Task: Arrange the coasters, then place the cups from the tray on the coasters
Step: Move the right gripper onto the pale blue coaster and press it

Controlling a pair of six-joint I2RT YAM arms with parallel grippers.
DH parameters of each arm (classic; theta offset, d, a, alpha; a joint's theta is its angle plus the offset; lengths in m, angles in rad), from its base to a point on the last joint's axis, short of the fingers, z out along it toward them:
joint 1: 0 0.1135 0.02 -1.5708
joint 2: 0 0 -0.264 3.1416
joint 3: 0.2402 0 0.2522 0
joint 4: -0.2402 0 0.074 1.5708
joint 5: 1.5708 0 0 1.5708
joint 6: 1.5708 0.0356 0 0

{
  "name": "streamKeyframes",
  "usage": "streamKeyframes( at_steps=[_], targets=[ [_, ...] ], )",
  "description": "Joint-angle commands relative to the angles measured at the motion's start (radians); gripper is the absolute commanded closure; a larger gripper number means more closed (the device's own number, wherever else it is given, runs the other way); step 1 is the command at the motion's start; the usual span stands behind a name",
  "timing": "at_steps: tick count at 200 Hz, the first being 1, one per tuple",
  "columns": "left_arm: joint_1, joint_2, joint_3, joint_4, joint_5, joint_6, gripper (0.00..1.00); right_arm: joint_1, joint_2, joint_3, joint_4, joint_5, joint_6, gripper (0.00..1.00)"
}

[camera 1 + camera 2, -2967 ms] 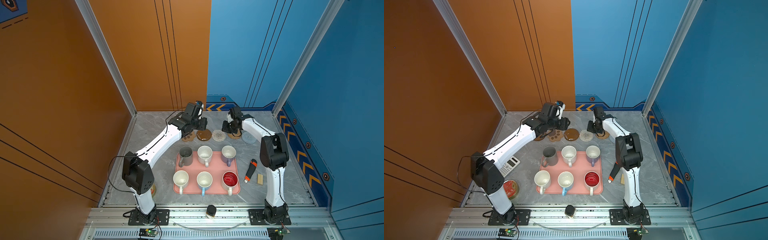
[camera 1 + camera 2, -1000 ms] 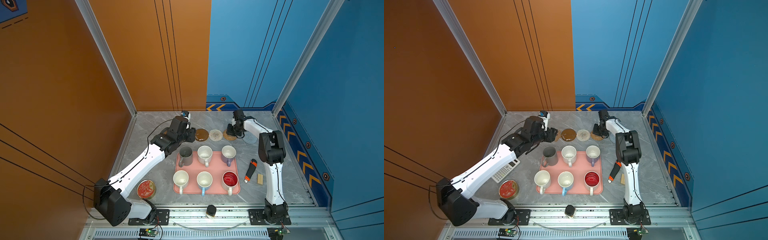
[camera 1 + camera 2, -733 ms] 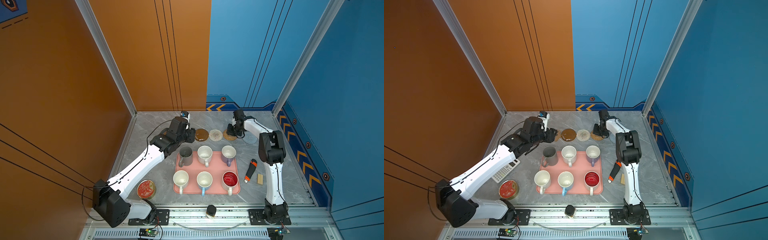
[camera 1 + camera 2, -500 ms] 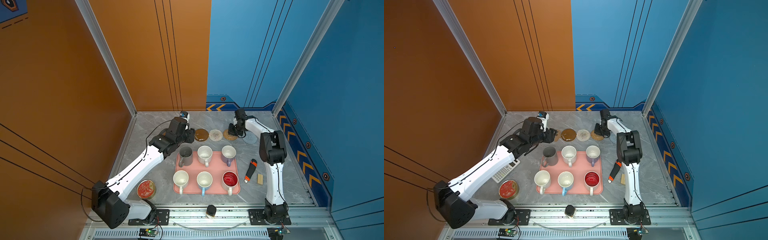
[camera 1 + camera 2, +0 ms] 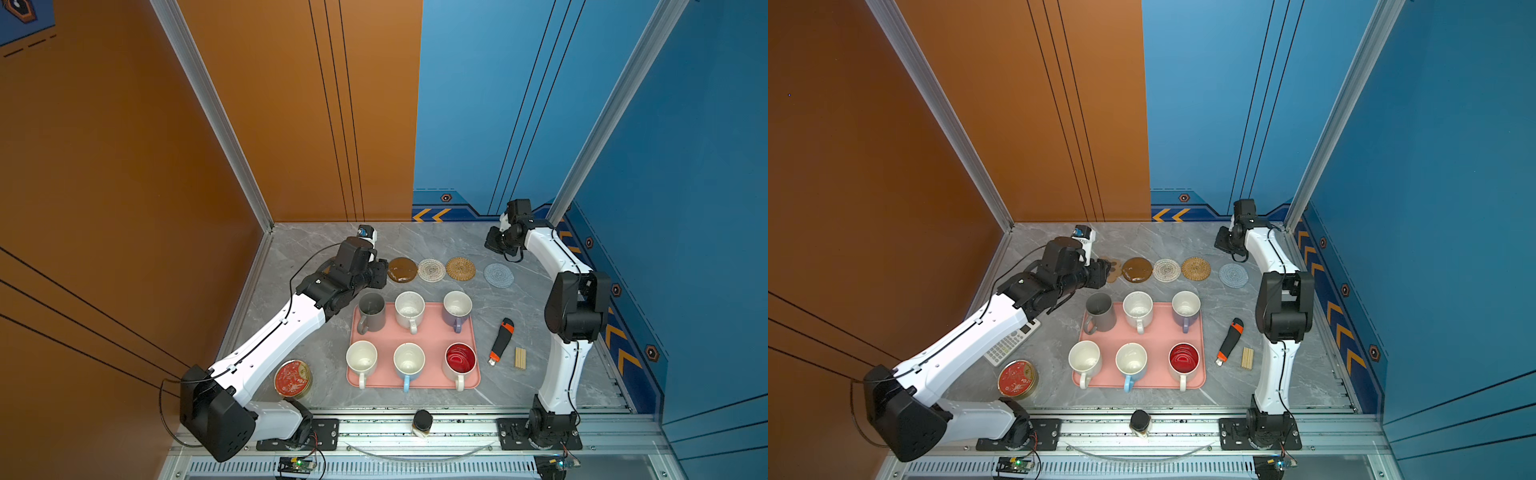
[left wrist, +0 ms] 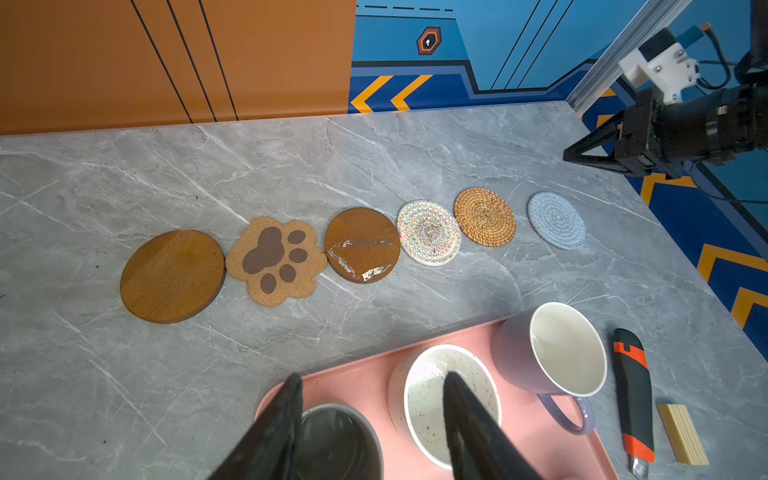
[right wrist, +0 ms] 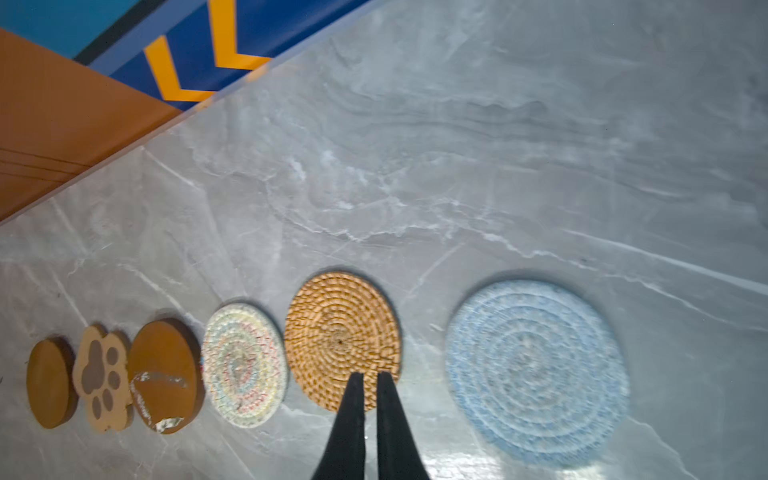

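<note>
Six coasters lie in a row behind the tray: a brown disc [image 6: 172, 276], a paw [image 6: 276, 262], a glossy brown disc [image 5: 402, 269], a white woven round [image 5: 432, 270], a rattan round [image 5: 460, 268] and a grey-blue round [image 5: 498, 274]. The pink tray [image 5: 432, 332] holds six cups: grey [image 5: 371, 311], speckled [image 5: 409, 309], lavender [image 5: 457, 307], white [image 5: 361, 358], light blue [image 5: 409, 360] and red-inside [image 5: 460, 359]. My left gripper [image 6: 372, 380] hangs open and empty above the grey cup. My right gripper [image 7: 370, 375] is shut and empty, raised behind the grey-blue round.
A box cutter [image 5: 500, 340] and a small wooden block [image 5: 520, 358] lie right of the tray. A red-topped tin [image 5: 292, 377] and a calculator [image 5: 1011, 343] sit at the front left. A small dark jar [image 5: 422, 420] stands on the front rail.
My right gripper has drawn back from the rattan coaster toward the back right corner, and the coaster now lies uncovered. The left arm has moved left and toward the front.
</note>
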Motion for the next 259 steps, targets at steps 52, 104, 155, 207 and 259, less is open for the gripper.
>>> streamKeyframes(
  at_steps=[52, 104, 155, 207, 259],
  targets=[
    [0.007, -0.042, -0.032, -0.004, -0.035, -0.016, 0.46, -0.07, 0.061, -0.096, -0.062, 0.033, -0.04, 0.97],
    [0.007, -0.044, -0.026, -0.014, -0.038, -0.017, 0.45, -0.075, 0.115, -0.099, -0.06, 0.034, -0.04, 0.98],
    [0.007, -0.044, -0.025, -0.017, -0.042, -0.017, 0.45, -0.062, 0.131, -0.138, -0.037, 0.025, -0.027, 0.99],
    [0.006, -0.044, -0.027, -0.017, -0.044, -0.02, 0.45, -0.027, 0.141, -0.154, -0.018, 0.02, -0.016, 1.0],
    [0.007, -0.05, -0.033, -0.023, -0.049, -0.02, 0.45, -0.01, 0.151, -0.141, -0.014, 0.016, -0.005, 1.0]
  ],
)
